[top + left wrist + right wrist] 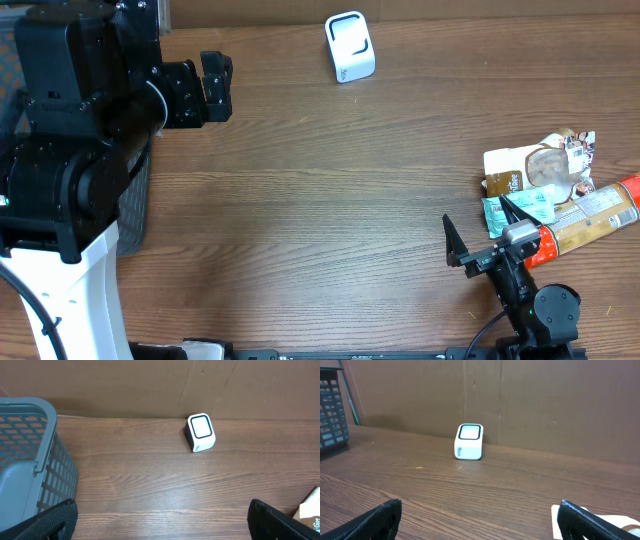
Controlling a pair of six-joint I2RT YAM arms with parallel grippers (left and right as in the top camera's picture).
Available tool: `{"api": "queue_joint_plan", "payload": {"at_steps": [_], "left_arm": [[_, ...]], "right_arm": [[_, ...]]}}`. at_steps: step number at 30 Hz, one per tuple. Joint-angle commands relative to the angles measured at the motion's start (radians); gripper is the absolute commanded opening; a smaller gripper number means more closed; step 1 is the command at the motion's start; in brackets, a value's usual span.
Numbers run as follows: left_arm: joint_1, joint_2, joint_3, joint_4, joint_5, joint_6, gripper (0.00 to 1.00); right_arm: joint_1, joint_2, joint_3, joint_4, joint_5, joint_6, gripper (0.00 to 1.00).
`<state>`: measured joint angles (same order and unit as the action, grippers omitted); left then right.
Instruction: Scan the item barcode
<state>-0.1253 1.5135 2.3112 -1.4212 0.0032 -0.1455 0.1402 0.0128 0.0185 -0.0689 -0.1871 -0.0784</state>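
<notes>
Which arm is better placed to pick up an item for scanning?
Right: the right gripper is open, low beside the pile of packets and the red-ended tube-shaped packet. The left gripper, also open, is across the table by the grey basket.

Robot test bench, dressed as a shop checkout. A wood-grain table is backed by plain cardboard sheets, not a shop wall. A small white barcode scanner stands at the far edge. A grey plastic shopping basket is on the left and a heap of packaged groceries on the right. The left arm and right arm stand at the table.
</notes>
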Motion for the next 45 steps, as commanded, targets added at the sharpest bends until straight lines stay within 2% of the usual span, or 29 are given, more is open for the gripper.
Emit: {"api": "queue_joint_plan", "payload": {"at_steps": [1,21,25,27,29,32,36,45], "left_arm": [[-0.002,0.003,0.002,0.003,-0.007,0.019,1.0],[-0.002,-0.02,-0.002,-0.032,-0.018,0.021,1.0],[-0.002,-0.092,-0.109,0.007,0.0,0.024,1.0],[-0.002,-0.147,-0.229,0.098,0.021,0.067,1.0],[-0.002,-0.246,-0.439,0.281,0.074,0.177,1.0],[0.005,-0.36,-0.672,0.478,0.127,0.245,1.0],[0.05,-0.531,-1.05,0.81,0.206,0.261,1.0],[0.061,-0.83,-1.585,1.258,0.206,0.299,0.99]], "right_arm": [[0.006,-0.01,-0.01,0.004,-0.009,0.004,1.0],[0.006,-0.01,-0.01,0.004,-0.009,0.004,1.0],[0.006,-0.01,-0.01,0.005,-0.009,0.004,1.0],[0.006,-0.01,-0.01,0.004,-0.009,0.004,1.0],[0.006,-0.01,-0.01,0.004,-0.009,0.004,1.0],[0.006,-0.01,-0.01,0.004,-0.009,0.004,1.0],[0.006,-0.01,-0.01,0.005,-0.009,0.004,1.0],[0.006,-0.01,-0.01,0.004,-0.009,0.004,1.0]]}}
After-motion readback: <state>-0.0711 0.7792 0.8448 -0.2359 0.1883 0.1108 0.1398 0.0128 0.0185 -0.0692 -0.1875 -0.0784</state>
